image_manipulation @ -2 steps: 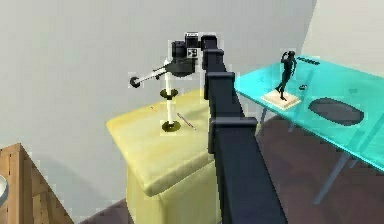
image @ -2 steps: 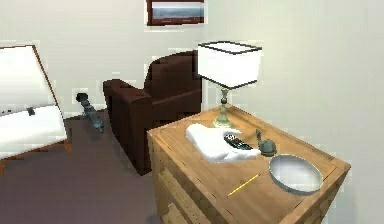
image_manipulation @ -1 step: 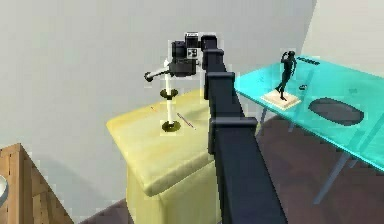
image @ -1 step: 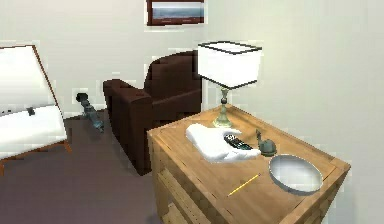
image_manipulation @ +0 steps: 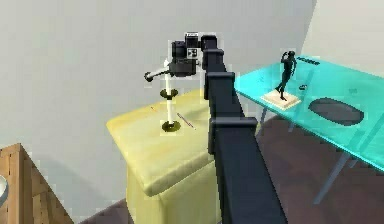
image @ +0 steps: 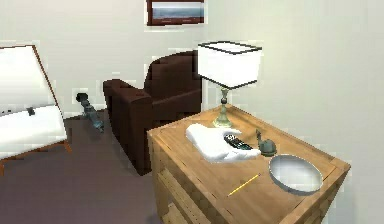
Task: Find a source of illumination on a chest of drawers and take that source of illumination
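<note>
Tool (image_manipulation: 155, 74) at a thin stick (image_manipulation: 171, 108) on the yellow chest (image_manipulation: 150, 152).
Better to lift straight up, slowly; I cannot tell if the tool holds anything.

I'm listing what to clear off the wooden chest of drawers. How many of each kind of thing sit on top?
Lamp: 1
Metal bowl: 1
Yellow pencil: 1
White cloth: 1
Dark remote-like thing: 1
Small dark round thing: 1
Total: 6
</note>
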{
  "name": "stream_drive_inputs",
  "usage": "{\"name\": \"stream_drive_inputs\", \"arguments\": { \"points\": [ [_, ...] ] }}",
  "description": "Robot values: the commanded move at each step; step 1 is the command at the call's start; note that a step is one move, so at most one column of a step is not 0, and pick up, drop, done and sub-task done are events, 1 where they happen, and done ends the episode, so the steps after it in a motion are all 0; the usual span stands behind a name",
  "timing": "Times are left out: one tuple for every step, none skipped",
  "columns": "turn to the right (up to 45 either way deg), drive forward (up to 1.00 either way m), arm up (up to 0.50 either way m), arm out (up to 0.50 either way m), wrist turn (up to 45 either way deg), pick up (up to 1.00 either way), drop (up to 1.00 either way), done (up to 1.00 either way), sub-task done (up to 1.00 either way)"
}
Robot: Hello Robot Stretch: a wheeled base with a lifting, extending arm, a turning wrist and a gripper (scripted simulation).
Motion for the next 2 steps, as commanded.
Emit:
{"name": "stream_drive_inputs", "arguments": {
  "points": [
    [0.0,0.0,0.02,0.0,0.0,0.0,0.0,0.0,0.0],
    [0.0,0.0,0.0,0.0,0.0,0.0,0.0,1.0,0.0]
  ]
}}
